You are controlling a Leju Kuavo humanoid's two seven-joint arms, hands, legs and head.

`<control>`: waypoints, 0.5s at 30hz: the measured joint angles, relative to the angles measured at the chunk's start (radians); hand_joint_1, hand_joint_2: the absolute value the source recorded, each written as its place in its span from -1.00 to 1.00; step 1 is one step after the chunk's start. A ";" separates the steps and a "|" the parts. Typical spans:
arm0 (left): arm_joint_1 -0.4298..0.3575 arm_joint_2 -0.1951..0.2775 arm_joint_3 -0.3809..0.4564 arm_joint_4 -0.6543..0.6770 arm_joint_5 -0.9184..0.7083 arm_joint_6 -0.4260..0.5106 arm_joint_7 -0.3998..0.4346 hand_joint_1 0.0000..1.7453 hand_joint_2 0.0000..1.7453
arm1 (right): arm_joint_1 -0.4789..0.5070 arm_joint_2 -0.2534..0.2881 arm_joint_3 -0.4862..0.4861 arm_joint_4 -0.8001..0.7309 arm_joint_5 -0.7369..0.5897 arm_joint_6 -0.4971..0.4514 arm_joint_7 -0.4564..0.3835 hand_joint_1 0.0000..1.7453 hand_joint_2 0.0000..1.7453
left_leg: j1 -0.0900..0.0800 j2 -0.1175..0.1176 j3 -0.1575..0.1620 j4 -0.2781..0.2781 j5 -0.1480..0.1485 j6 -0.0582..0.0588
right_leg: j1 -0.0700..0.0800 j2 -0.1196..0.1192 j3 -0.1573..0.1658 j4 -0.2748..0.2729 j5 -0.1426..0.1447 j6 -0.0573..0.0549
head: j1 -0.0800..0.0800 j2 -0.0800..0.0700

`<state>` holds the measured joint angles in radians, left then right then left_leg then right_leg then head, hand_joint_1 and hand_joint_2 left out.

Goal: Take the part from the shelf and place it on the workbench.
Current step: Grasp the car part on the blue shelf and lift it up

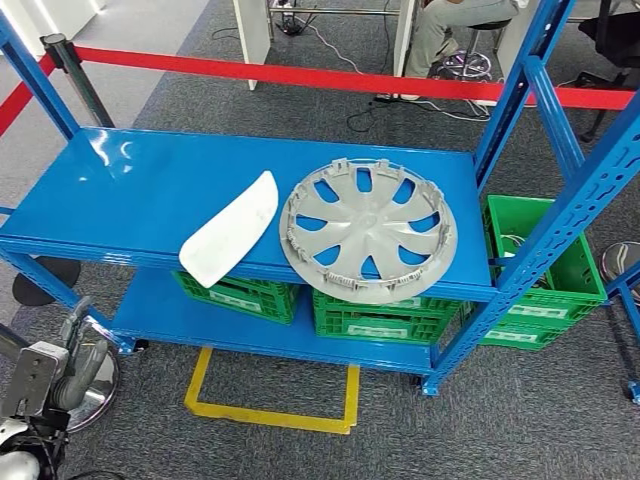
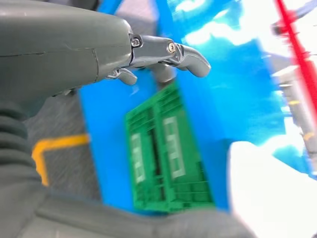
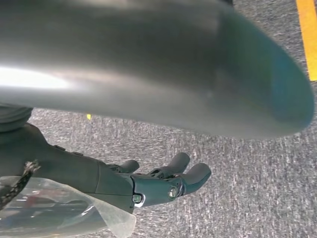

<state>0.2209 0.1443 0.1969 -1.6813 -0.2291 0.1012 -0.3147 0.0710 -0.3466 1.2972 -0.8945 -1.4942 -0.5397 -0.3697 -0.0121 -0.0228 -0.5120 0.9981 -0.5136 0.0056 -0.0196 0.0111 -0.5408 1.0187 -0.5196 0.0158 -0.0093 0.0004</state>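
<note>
Item: white part (image 1: 230,229), long and curved, lay on the upper deck of the blue shelf (image 1: 136,190), centre-left of the head view, one end jutting past the front lip. Beside it, just apart or barely touching, lay a grey wheel cover (image 1: 368,230), also overhanging the front edge.

My left hand (image 1: 75,355) sat low at lower left of the head view, below the deck and well apart from the part; in the left wrist view its fingers (image 2: 186,55) were lightly curled and apart, holding nothing. My right hand (image 3: 164,183) hung over grey carpet, fingers loosely extended, holding nothing.

Risks, as I judged them: the overhanging part could tip off the lip if I nudged its outer end; a wide reach could knock the wheel cover forward too; rising from below, my hand could strike the deck's front beam.

Room: open deck at upper left of the part; blue uprights (image 1: 521,100) close in at right; green crates (image 1: 234,296) filled the lower tier; a red barrier tape (image 1: 302,73) ran behind. The counter was not seen.
</note>
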 joint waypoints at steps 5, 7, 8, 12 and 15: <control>0.001 0.092 -0.046 -0.103 -0.096 0.030 0.007 -1.00 1.00 | -0.013 -0.009 0.054 0.000 -0.035 0.002 -0.006 -1.00 -1.00 | 0.000 0.000 0.000 0.000 0.000 0.000 | 0.000 0.000 0.000 0.000 0.000 0.000 | 0.000 0.000; 0.002 0.128 -0.061 -0.131 -0.151 0.042 0.019 -1.00 1.00 | -0.018 -0.011 0.070 0.000 -0.045 0.004 -0.007 -1.00 -1.00 | 0.000 0.000 0.000 0.000 0.000 0.000 | 0.000 0.000 0.000 0.000 0.000 0.000 | 0.000 0.000; 0.002 0.146 -0.069 -0.142 -0.180 0.049 0.026 -1.00 1.00 | -0.020 -0.012 0.078 0.000 -0.049 0.007 -0.007 -1.00 -1.00 | 0.000 0.000 0.000 0.000 0.000 0.000 | 0.000 0.000 0.000 0.000 0.000 0.000 | 0.000 0.000; 0.001 0.208 -0.097 -0.172 -0.309 0.077 0.061 -1.00 1.00 | -0.029 -0.013 0.102 0.002 -0.058 0.017 -0.007 -1.00 -1.00 | 0.000 0.000 0.000 0.000 0.000 0.000 | 0.000 0.000 0.000 0.000 0.000 0.000 | 0.000 0.000; 0.000 0.247 -0.118 -0.180 -0.413 0.100 0.093 -1.00 1.00 | -0.035 -0.013 0.116 0.005 -0.063 0.025 -0.007 -1.00 -1.00 | 0.000 0.000 0.000 0.000 0.000 0.000 | 0.000 0.000 0.000 0.000 0.000 0.000 | 0.000 0.000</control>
<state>0.2211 0.3908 0.0792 -1.8608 -0.6422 0.2011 -0.2217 0.0362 -0.3601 1.4131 -0.8898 -1.5574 -0.5142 -0.3769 -0.0120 -0.0228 -0.5119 0.9981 -0.5135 0.0055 -0.0195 0.0112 -0.5409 1.0188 -0.5196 0.0158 -0.0092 0.0005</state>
